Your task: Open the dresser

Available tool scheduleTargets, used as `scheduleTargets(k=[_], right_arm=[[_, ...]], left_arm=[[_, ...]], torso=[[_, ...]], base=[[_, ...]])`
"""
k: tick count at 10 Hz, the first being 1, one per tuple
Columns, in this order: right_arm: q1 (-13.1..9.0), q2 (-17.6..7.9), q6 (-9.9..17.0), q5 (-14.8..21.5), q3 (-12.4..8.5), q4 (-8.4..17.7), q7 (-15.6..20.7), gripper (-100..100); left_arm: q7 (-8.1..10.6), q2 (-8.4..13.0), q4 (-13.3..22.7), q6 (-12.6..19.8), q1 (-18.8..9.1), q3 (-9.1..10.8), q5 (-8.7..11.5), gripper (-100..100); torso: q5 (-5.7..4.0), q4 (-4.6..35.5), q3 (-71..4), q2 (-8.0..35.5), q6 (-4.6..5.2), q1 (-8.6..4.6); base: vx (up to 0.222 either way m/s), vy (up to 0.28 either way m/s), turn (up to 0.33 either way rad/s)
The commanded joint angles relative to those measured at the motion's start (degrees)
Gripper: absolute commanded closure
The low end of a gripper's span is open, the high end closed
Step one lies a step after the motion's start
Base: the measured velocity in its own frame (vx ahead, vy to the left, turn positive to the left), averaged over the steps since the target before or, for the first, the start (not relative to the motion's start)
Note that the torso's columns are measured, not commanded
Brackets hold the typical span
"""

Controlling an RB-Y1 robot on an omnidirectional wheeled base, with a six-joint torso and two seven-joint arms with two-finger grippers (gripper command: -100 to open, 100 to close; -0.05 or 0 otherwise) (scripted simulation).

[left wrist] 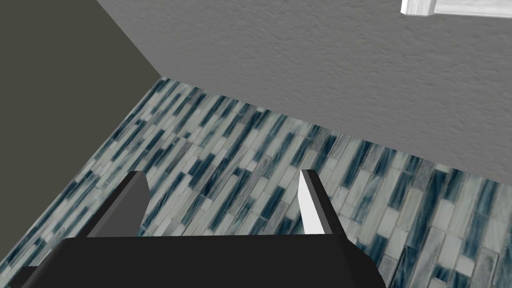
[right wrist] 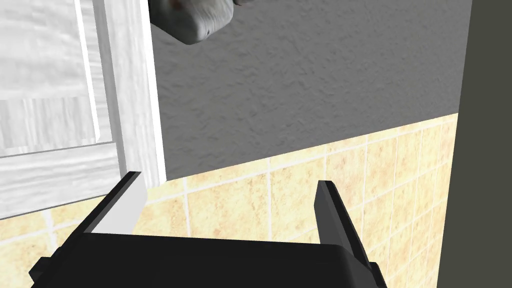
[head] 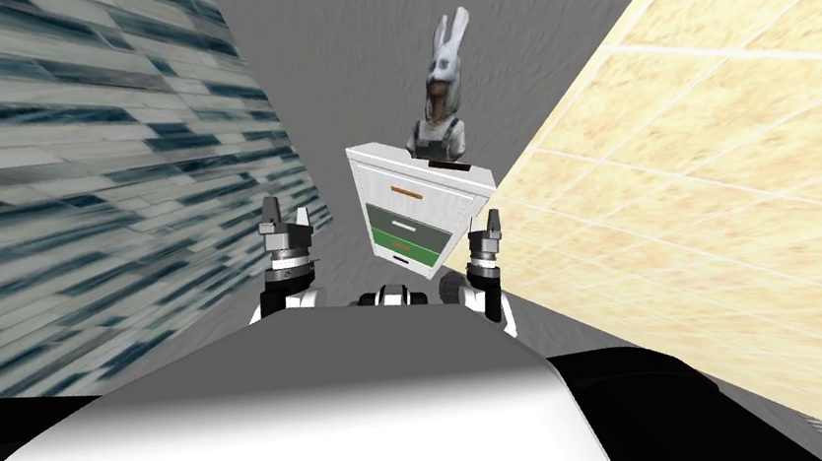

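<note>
**Both hands wide of the dresser, nothing gripped**

The dresser (head: 414,205) stands dead ahead, white, in the channel between the blue tiling (head: 62,147) and the yellow tiling (head: 753,188). A rabbit-headed figure (head: 442,88) is perched on its top. The left gripper (head: 286,221) hangs off to the dresser's left, fingers (left wrist: 310,200) spread and holding nothing, aimed at blue tiling and not at any drawer. The right gripper (head: 490,233) is up by the dresser's right edge, its fingers (right wrist: 125,200) also released. In the right wrist view one finger sits just beside the white corner post.

That's the first worry. A careless sideways sweep from here could knock that finger into the post rather than bring it to a handle. The top drawer's orange handle (head: 409,191) is a thin bar, well in from where the right hand hovers. To my eye those blade-like fingers need to straddle it squarely, because a skewed or shallow grip would likely slip off on the pull.

Next risk is the figure. A hard bump or a jerky tug on the dresser might rock it off the top.

The two middle drawer fronts look grey and green, the grey one above, and I can't tell whether they're ajar. A misread there could mean going for the wrong drawer.
</note>
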Motion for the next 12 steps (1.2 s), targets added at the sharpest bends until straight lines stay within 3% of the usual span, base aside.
scheduleTargets(k=[1,8,12], right_arm=[[-0.2,-3.8,0.7,3.1,-0.8,0.8,2.6,-100],[-0.8,-11.3,2.8,14.7,-3.9,3.2,12.3,-100],[-1.1,-14.1,3.9,20.8,-5.5,4.5,17.2,-100]], left_arm=[[0.0,0.0,0.0,0.0,0.0,0.0,0.0,0],[0.0,0.0,0.0,0.0,0.0,-0.01,0.0,0],[0.0,0.0,0.0,0.0,0.0,0.0,0.0,0]], torso=[[-0.01,0.0,0.0,0.0,0.0,-0.05],[0.01,0.0,0.1,0.2,0.0,0.08],[-0.08,0.0,0.1,0.1,0.01,-0.23]], base=[[0.084,0.111,-0.119],[0.11,0.171,-0.128],[0.099,0.161,-0.12]])
